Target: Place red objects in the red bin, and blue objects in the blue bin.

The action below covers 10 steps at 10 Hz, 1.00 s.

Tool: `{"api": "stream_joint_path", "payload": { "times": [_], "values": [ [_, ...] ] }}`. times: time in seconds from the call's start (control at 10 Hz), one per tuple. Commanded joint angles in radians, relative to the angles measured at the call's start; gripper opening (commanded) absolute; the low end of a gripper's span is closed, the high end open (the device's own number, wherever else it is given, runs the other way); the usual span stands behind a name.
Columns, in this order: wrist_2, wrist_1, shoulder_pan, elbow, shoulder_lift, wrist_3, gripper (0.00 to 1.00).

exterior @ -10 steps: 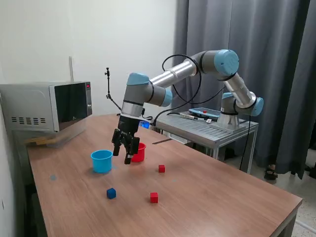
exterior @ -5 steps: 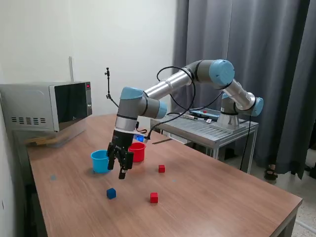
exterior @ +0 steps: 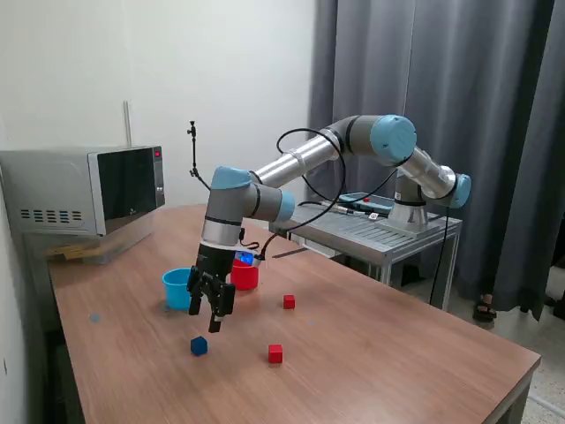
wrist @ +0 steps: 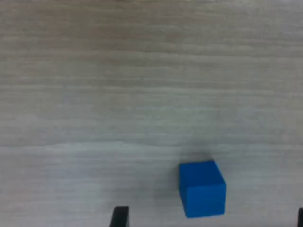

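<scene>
A dark blue cube (exterior: 199, 345) lies on the wooden table, and my gripper (exterior: 206, 320) hangs open just above and slightly behind it. In the wrist view the same cube (wrist: 202, 195) sits on the wood between two dark fingertips (wrist: 120, 216) that stand wide apart, touching neither. Two red cubes rest on the table, one (exterior: 289, 301) towards the exterior view's right of the cups and one (exterior: 275, 353) nearer the front. The light blue cup (exterior: 179, 288) and the red cup (exterior: 244, 276) stand side by side behind my gripper, partly covered by it.
A microwave (exterior: 84, 190) stands at the table's back on the exterior view's left. A metal cart (exterior: 380, 228) carrying the arm's base is beyond the table's far edge. Grey curtains hang behind it.
The arm swung from in front of the red cup down and towards the exterior view's left, ending low over the blue cube. The cubes and cups have not moved.
</scene>
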Motion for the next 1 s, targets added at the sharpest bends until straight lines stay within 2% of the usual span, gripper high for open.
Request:
{"api": "stream_joint_path", "payload": {
  "times": [0.0, 0.3, 0.5, 0.9],
  "values": [
    [0.002, 0.000, 0.003, 0.001, 0.014, -0.010, 1.00],
    [0.013, 0.000, 0.010, 0.005, 0.025, -0.075, 1.00],
    [0.035, 0.001, 0.010, 0.004, 0.025, -0.113, 1.00],
    [0.035, 0.000, 0.008, -0.007, 0.029, -0.119, 1.00]
  ]
}}
